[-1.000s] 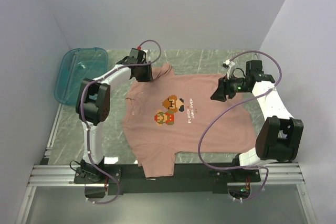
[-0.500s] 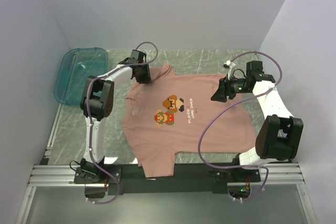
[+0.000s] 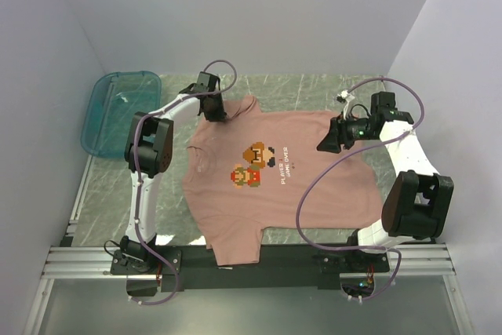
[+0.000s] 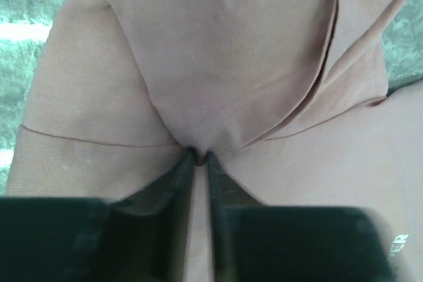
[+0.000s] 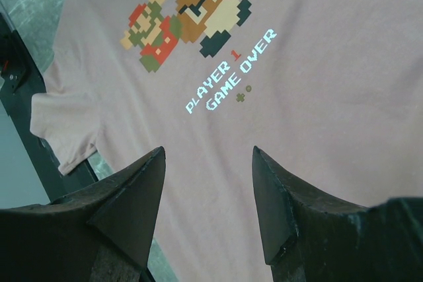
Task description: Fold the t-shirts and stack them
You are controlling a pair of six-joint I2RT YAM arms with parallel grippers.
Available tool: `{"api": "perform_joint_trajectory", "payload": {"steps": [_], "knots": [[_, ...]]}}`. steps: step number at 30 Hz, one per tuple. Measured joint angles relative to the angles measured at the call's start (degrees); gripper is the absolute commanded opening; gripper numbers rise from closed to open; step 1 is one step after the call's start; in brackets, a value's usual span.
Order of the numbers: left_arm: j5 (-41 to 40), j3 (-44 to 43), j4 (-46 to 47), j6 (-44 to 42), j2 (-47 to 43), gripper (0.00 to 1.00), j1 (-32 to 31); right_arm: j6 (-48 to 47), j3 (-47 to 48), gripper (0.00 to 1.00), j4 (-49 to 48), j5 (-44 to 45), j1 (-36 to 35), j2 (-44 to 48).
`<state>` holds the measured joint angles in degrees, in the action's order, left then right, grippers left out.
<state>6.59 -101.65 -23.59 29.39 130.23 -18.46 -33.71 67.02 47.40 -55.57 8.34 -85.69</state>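
1. T-shirt [image 3: 227,209], dusty salmon pink, seen from the top camera: it lies spread flat and face up in the middle of the frame on a green marbled table [image 3: 102,186]. Its collar points left and its hem right. One sleeve reaches the upper middle of the frame, and the other hangs over the table's near edge at the bottom. A pixel-art print [image 3: 252,166] sits at its centre.
2. Same view: the left gripper [image 3: 213,114] is down on the upper sleeve. The right gripper [image 3: 323,145] hovers above the hem side, at the right of the frame. A teal bin [image 3: 106,115] stands at the upper left, apart from the shirt.
3. Left wrist camera: the t-shirt [image 4: 231,51] fills the frame, with table [image 4: 26,4] showing at the upper left. The left gripper [image 4: 200,158] has its jaws narrowed almost together, pinching a small fold of fabric. Creases fan out from the pinch.
4. Right wrist camera: the t-shirt [image 5: 344,97] lies below, its print [image 5: 192,14] in the upper middle. White lettering [image 5: 228,70] reads "PLAYER 1 GAME OVER". The right gripper [image 5: 207,152] has its jaws spread wide and holds nothing.
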Motion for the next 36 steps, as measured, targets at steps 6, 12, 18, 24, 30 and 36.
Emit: {"api": "perform_joint_trajectory", "payload": {"steps": [6, 12, 18, 24, 30, 36], "knots": [[-0.55, 0.0, 0.57, 0.17, 0.0, 0.01, 0.07, -0.33, 0.0, 0.62, 0.5, -0.57, 0.87, -0.07], [-0.9, -1.9, 1.33, 0.42, 0.0, 0.01, 0.92, -0.5, 0.0, 0.62, 1.03, -0.96, 0.94, -0.22], [1.42, -5.77, 5.07, 2.82, 0.11, 0.0, 4.11, -0.83, 0.04, 0.62, 1.55, -1.2, 0.96, -1.03], [4.94, -12.5, 12.59, 5.18, 4.28, 0.0, 7.3, -1.44, 0.15, 0.62, 1.97, -1.46, 0.98, -1.75], [7.48, -20.28, 16.7, 9.66, 12.76, 0.0, 8.39, -1.88, 0.15, 0.61, 2.4, -1.44, 1.03, -2.27], [8.61, -24.06, 17.42, 13.64, 17.86, 0.0, 9.27, -1.75, 0.15, 0.61, 2.36, -0.81, 1.05, -2.34]]}}
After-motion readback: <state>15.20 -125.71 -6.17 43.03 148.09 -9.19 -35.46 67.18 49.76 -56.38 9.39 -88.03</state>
